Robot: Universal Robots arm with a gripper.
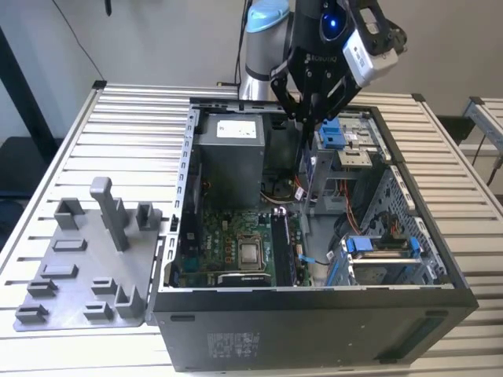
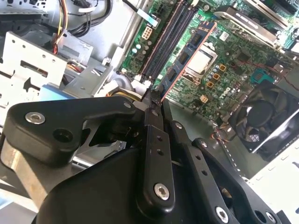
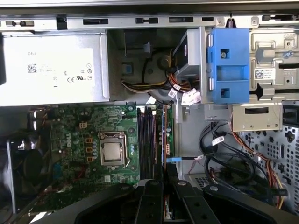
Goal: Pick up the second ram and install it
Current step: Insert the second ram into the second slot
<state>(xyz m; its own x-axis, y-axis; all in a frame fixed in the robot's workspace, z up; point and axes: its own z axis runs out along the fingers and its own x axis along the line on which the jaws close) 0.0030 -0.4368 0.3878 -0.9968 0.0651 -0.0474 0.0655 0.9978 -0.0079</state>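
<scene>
The end effector (image 2: 156,100) grips the ram (image 2: 184,58) by one end, holding it above the slots (image 2: 166,42) inside the case (image 1: 314,310). Done well, the card stays parallel to a free slot, notch aligned, before even downward pressure.

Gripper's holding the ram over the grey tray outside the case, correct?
No. The gripper holds the ram, but inside the open case, above the motherboard, not over the grey tray. The second wrist view shows it.
</scene>
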